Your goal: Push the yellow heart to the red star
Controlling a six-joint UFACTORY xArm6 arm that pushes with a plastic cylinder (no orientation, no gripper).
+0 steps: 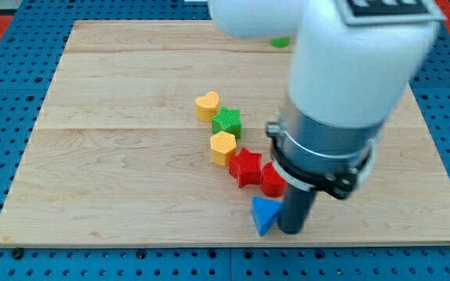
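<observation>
The yellow heart [207,104] lies near the board's middle, touching the green block [227,122] at its lower right. The red star [245,167] lies lower, below a yellow hexagon [223,147] and beside a red block [272,180] partly hidden by the arm. My tip [291,231] stands near the view's bottom, just right of a blue triangle [265,215] and touching or almost touching it. It is well below and to the right of the heart.
The white arm body [350,70] fills the upper right and hides part of the board. A green block [280,42] peeks out near the view's top. The wooden board [116,172] rests on a blue perforated table.
</observation>
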